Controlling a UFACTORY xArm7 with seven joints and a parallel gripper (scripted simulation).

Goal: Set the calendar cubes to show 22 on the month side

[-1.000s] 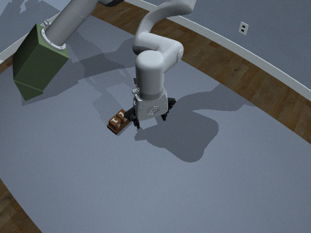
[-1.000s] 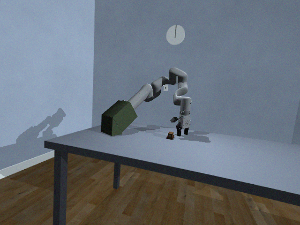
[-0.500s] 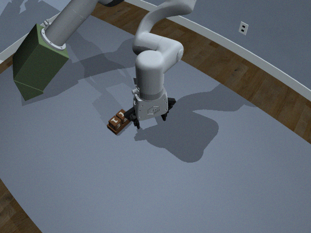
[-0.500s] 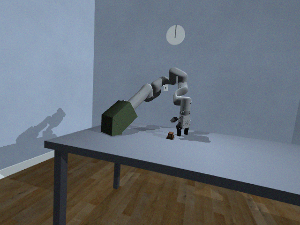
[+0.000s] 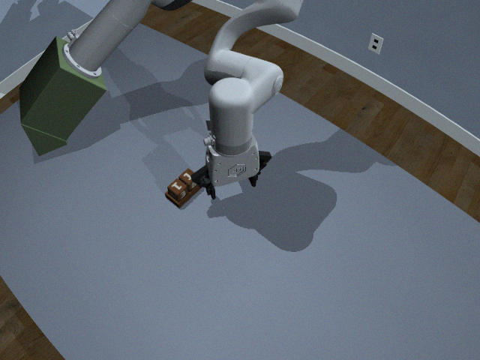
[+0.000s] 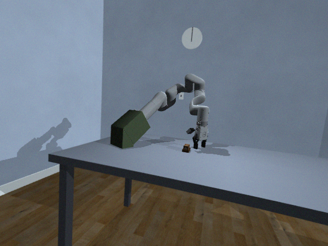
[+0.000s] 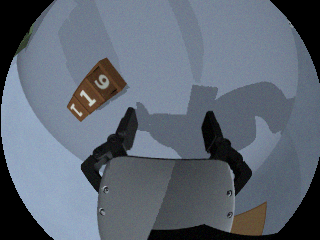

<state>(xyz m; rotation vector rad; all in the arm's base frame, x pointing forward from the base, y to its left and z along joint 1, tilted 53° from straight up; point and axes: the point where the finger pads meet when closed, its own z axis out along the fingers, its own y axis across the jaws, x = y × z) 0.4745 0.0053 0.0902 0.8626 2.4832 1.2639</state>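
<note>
A small brown calendar tray (image 5: 181, 190) sits flat on the grey table with two brown cubes side by side in it. In the wrist view the cubes' top faces read 1 (image 7: 87, 98) and 6 (image 7: 102, 82); the tray's end shows a small white mark. In the top view the top faces (image 5: 176, 184) show white digits that I cannot read surely. My gripper (image 5: 232, 189) is open and empty, fingers just above the table, right beside the tray and apart from it. It also shows in the exterior view (image 6: 199, 144) and in the wrist view (image 7: 168, 127). The month side is hidden.
The arm's green base block (image 5: 54, 97) stands at the table's far left. A wooden floor and a white skirting run behind the table edge. A brown shape (image 7: 250, 220) shows at the wrist view's lower right edge.
</note>
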